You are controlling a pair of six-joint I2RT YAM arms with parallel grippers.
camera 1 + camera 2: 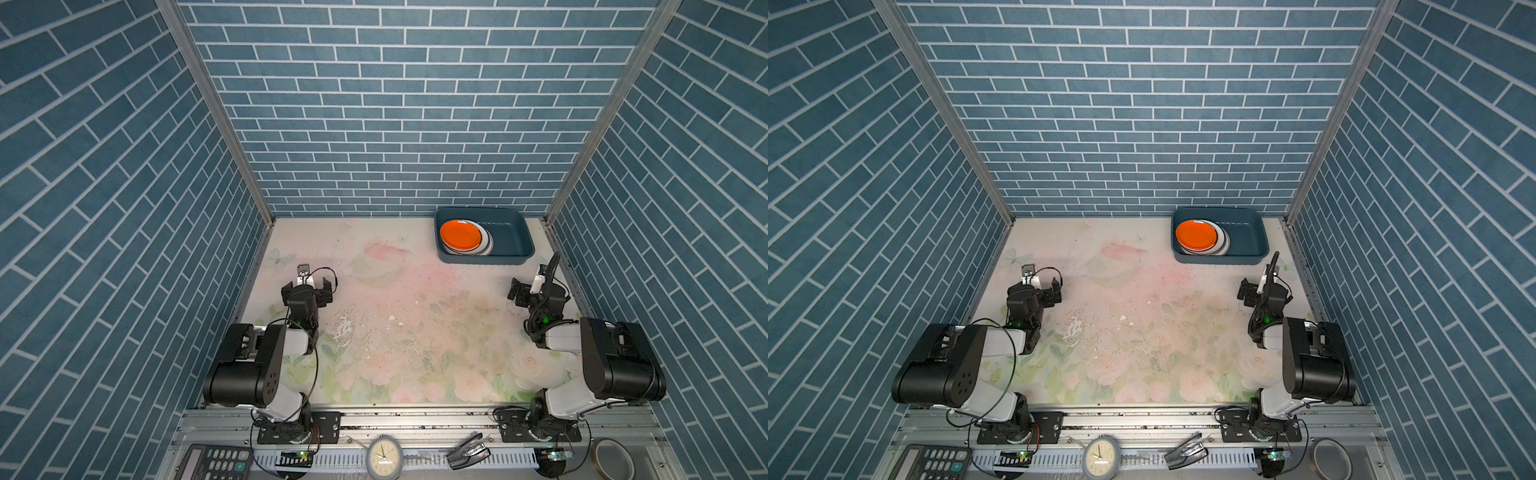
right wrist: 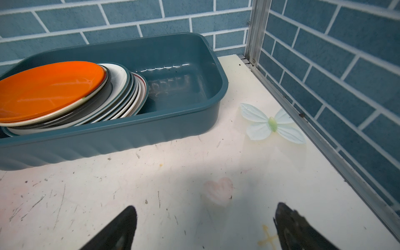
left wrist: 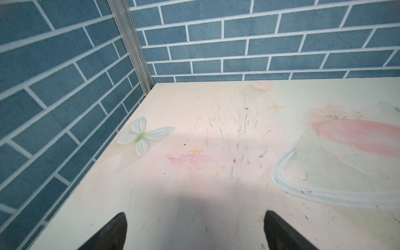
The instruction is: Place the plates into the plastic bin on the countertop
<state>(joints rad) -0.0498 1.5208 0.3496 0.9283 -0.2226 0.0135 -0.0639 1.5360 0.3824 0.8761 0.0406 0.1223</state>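
Left gripper [image 3: 194, 218]: jaws wide apart, nothing between them, low over countertop [image 1: 415, 332]. Right gripper [image 2: 205, 214]: same, empty, facing bin [image 1: 486, 258]. No plate on countertop. Bin in far right corner, at back wall. Plates [image 1: 460, 235] stacked inside its left half, leaning, orange one on top. Judgement: placing step seems finished. Next move probably none, only keep arms clear of bin.

One dark teal rectangular plastic bin [image 2: 129, 138] is counted, at the far right. One stack of round plates [image 1: 467, 239] is seen in it: one plain orange plate [image 2: 49, 91] on top, one black plate [image 2: 98, 100] beneath, and white plates [image 2: 121, 80] whose number cannot be told. One pale round clock [image 1: 384, 456] and one black calculator [image 1: 216, 463] are counted at the near edge.
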